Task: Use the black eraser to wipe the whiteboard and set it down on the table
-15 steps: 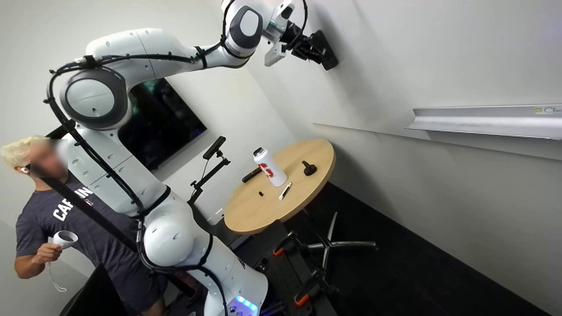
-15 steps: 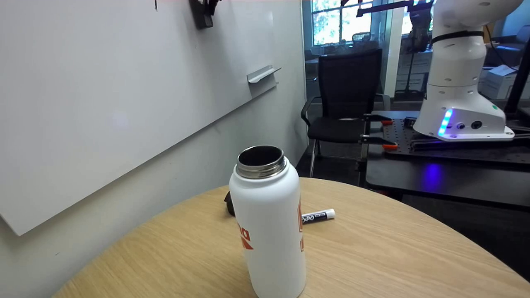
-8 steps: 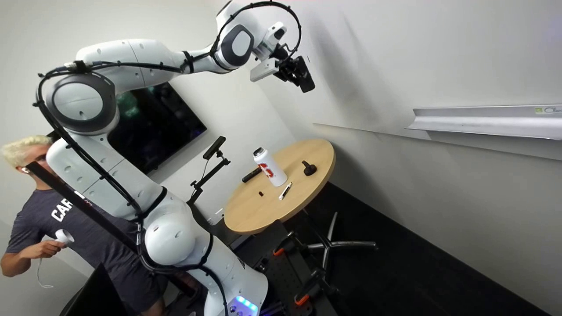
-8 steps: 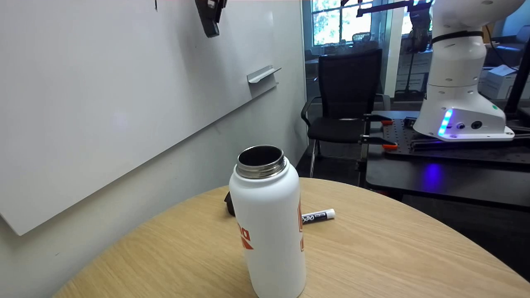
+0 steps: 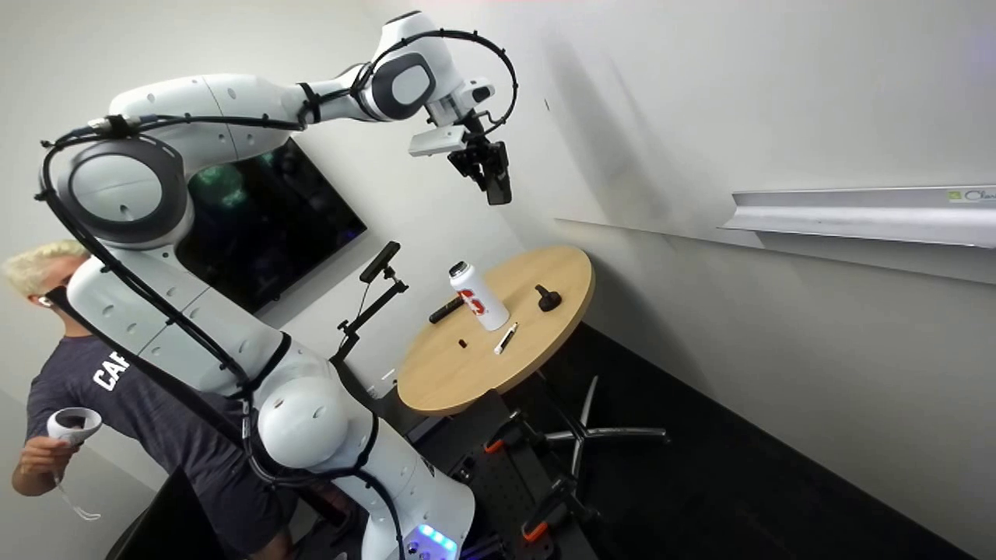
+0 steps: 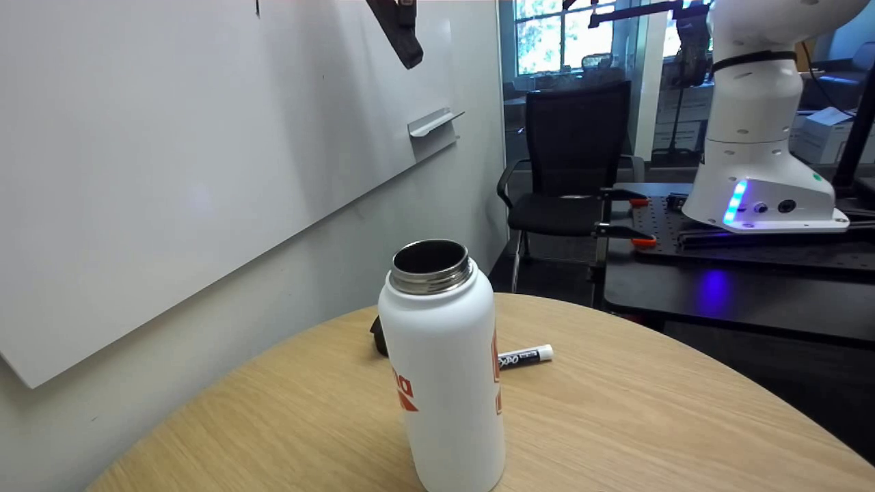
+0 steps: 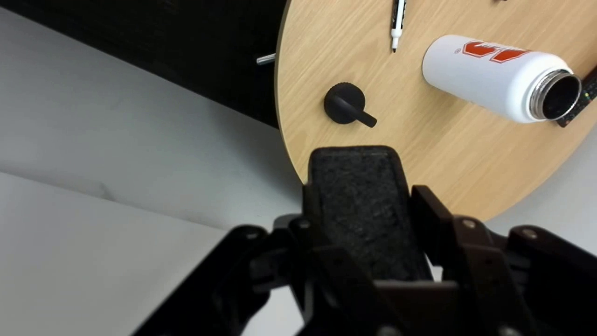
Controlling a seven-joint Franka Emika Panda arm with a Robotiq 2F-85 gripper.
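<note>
The whiteboard (image 5: 778,109) spreads toward three o'clock in an exterior view; the table (image 5: 443,373) sits at six o'clock below the gripper (image 7: 364,198), which clamps the black eraser (image 7: 367,214). In the wrist view, the eraser juts from it toward twelve.

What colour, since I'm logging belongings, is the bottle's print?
Red; the print shows best in the wrist view.

the marker (image 6: 525,357) reads "expo", shirt (image 5: 148,432) "ca…", whiteboard ledge (image 5: 860,214) "clar…".
</note>
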